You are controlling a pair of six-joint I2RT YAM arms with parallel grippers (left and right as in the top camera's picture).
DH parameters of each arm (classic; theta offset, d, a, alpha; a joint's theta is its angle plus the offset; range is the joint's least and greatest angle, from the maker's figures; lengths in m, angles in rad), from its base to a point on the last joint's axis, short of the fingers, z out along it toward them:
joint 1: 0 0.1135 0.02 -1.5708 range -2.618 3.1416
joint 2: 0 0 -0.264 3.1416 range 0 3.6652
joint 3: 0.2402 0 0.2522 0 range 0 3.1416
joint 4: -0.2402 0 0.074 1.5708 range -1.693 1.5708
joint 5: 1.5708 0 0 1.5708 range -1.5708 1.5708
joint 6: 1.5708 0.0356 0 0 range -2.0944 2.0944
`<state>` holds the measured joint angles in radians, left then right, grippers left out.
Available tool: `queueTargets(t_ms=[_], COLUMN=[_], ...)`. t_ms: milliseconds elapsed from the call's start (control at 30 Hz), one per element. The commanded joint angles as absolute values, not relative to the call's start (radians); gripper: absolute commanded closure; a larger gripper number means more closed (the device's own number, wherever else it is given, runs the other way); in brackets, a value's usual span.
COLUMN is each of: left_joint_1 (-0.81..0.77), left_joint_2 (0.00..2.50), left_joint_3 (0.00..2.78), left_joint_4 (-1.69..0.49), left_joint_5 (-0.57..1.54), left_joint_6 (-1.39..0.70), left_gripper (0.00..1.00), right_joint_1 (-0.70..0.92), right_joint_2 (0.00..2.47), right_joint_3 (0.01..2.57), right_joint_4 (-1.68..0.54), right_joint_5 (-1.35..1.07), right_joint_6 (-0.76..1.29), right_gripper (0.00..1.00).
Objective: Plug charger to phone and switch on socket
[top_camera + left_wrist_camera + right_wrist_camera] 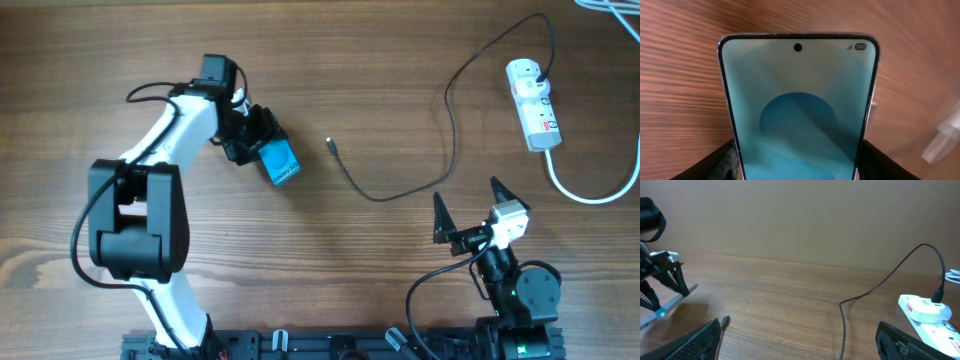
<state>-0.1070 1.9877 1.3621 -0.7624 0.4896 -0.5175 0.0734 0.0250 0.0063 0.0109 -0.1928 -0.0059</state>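
My left gripper (262, 145) is shut on the phone (283, 164), its black fingers (716, 165) pressing both long edges. The blue-teal screen (797, 110) fills the left wrist view. From the right wrist view the phone (670, 305) is tilted, one end raised off the wood. The charger's black cable (400, 195) runs from a plug in the socket (533, 118) across the table to its small tip (331, 145), which lies free to the right of the phone. My right gripper (470, 207) stands open near the front right, nothing between its fingers; the cable (842, 325) lies ahead of it.
A thick white cord (590, 195) loops from the socket along the right edge. The socket (925, 311) is at the far right in the right wrist view, the charger tip (725, 321) by the right gripper's left finger. Arm bases stand at the front edge.
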Motion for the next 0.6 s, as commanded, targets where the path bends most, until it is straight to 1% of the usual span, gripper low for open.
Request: queueTargets(t_ms=[0, 67, 100, 133, 200, 333, 433, 500, 533, 567], left_joint_1=[-0.052, -0.036, -0.031, -0.03, -0.031, -0.031, -0.034, -0.043, -0.05, -0.055], left_joint_2=[1.952, 1.952, 1.952, 1.952, 1.952, 1.952, 1.952, 1.952, 1.952, 1.952], left_joint_3=[1.358, 1.358, 1.358, 1.358, 1.358, 1.358, 1.358, 1.358, 1.358, 1.358], left_joint_4=[-0.739, -0.724, -0.715, -0.705, -0.691, -0.675, -0.672, -0.672, -0.668, -0.667], left_joint_5=[0.852, 0.948, 0.986, 1.025, 1.071, 1.126, 1.127, 1.126, 1.126, 1.126], left_joint_6=[-0.421, -0.421, -0.421, -0.421, -0.421, -0.421, -0.41, -0.4, -0.399, -0.399], left_gripper=[0.36, 0.35, 0.34, 0.34, 0.33, 0.34, 0.34, 0.33, 0.33, 0.33], right_joint_1=[0.07, 0.07, 0.07, 0.07, 0.07, 0.07, 0.07, 0.07, 0.07, 0.07], right_joint_2=[0.025, 0.03, 0.036, 0.043, 0.075, 0.262, 0.529, 0.744, 0.9, 0.966], right_joint_3=[0.006, 0.006, 0.006, 0.007, 0.067, 0.348, 0.714, 0.991, 1.18, 1.253], right_joint_4=[0.014, 0.014, 0.027, 0.041, 0.0, -0.125, -0.39, -0.638, -0.806, -0.854], right_joint_5=[-0.191, -0.204, -0.26, -0.336, -0.375, -0.402, -0.451, -0.476, -0.477, -0.481], right_joint_6=[0.008, 0.155, 0.174, 0.118, 0.132, 0.138, 0.13, 0.102, 0.109, 0.117], right_gripper=[0.0, 0.0, 0.0, 0.0, 0.0, 0.0, 0.0, 0.0, 0.0, 0.01])
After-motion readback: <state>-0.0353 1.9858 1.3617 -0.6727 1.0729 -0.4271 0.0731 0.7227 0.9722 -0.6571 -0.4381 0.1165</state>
